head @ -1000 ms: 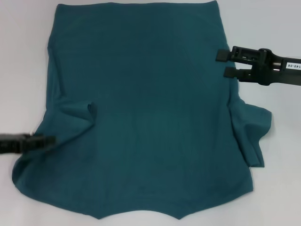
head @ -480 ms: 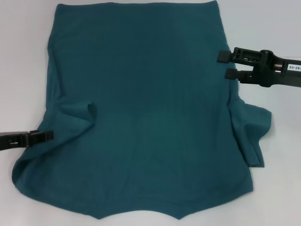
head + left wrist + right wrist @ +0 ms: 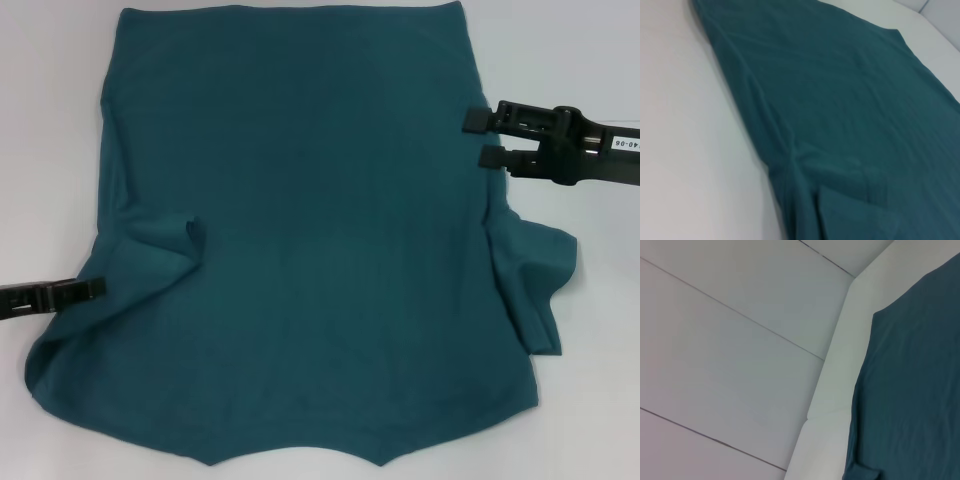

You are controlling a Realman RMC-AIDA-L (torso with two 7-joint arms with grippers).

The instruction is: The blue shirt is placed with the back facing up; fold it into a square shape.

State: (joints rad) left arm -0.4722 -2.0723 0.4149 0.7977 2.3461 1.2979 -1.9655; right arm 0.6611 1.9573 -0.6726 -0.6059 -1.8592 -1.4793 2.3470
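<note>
We see the left gripper point(image 3: 98, 288) low at the bench's left edge, its fingers partly open at the rumpled sleeve of the blue shirt point(image 3: 300, 220). The shirt lies spread flat across the white bench point(image 3: 40, 120). Farther back, the right gripper point(image 3: 478, 138) reaches in horizontally at the shirt's right edge, fingers spread.

The blue shirt point(image 3: 300, 240) is soft, dull cloth. The table point(image 3: 50, 120) is smooth, white and not shiny.

blue shirt point(image 3: 840, 110) spread, wrinkled, on white table point(image 3: 685, 140)
</note>
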